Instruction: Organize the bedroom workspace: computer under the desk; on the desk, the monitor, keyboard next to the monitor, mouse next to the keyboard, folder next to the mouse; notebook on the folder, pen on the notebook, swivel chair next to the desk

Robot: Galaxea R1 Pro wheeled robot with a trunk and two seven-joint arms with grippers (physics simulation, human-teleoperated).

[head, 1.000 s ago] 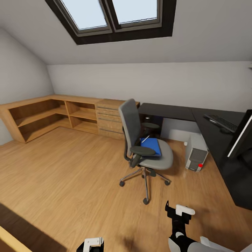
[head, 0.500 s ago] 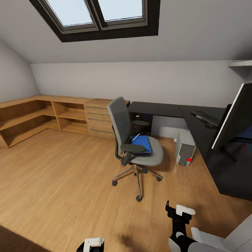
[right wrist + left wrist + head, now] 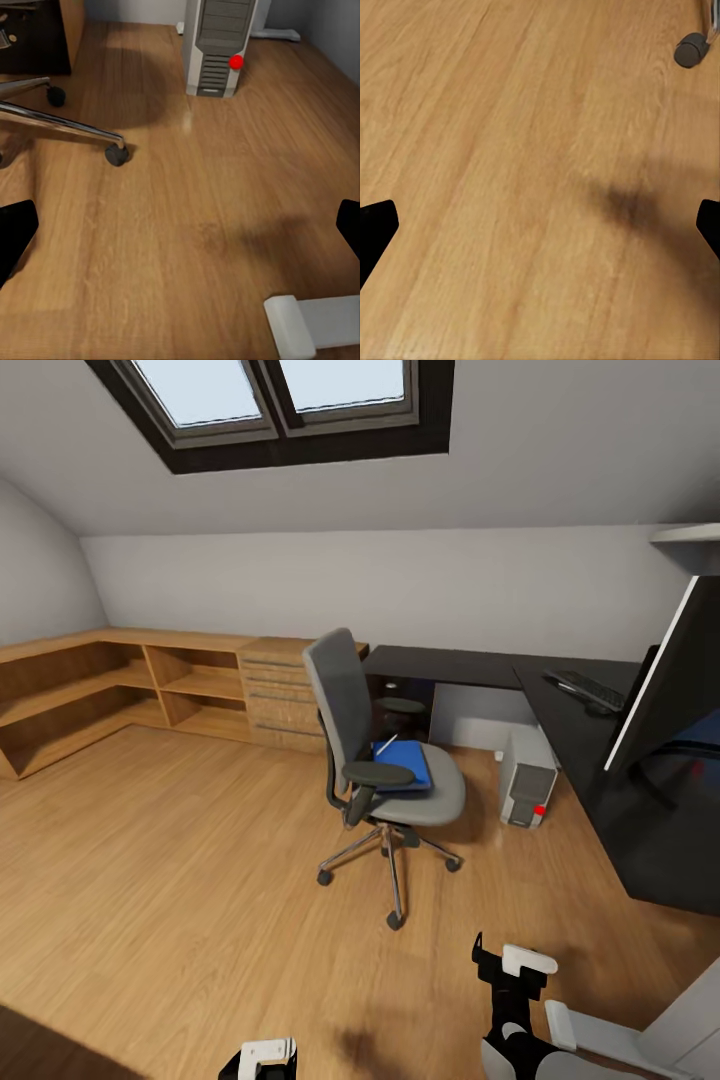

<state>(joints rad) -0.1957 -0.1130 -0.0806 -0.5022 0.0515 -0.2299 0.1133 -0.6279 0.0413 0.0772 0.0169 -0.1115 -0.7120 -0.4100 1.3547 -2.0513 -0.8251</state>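
Straight ahead of the robot stands the swivel chair (image 3: 385,760), its tall grey back turned toward the wooden shelves and its seat facing the desk (image 3: 590,760). On the seat lies the folder (image 3: 408,761), flat and bright blue, with a thin pale stick, possibly the pen, resting across the corner nearest the chair back. The desk's glossy black top wraps around beyond the chair and along its far side. On that top stand the monitor (image 3: 668,680), seen edge-on, and beyond it the keyboard (image 3: 587,689). The computer (image 3: 527,777) sits on the floor against the desk, between the chair and the desk's long wing.

Both arms hang low, well short of the chair. The right gripper (image 3: 512,966) is nearer the chair than the left gripper (image 3: 258,1057). In each wrist view the two dark fingertips sit at opposite edges with bare floor between, so both grippers are spread wide and hold nothing. The folder lies forward and above them, slightly toward the left arm's side of the right gripper, so the base likely must roll closer first.
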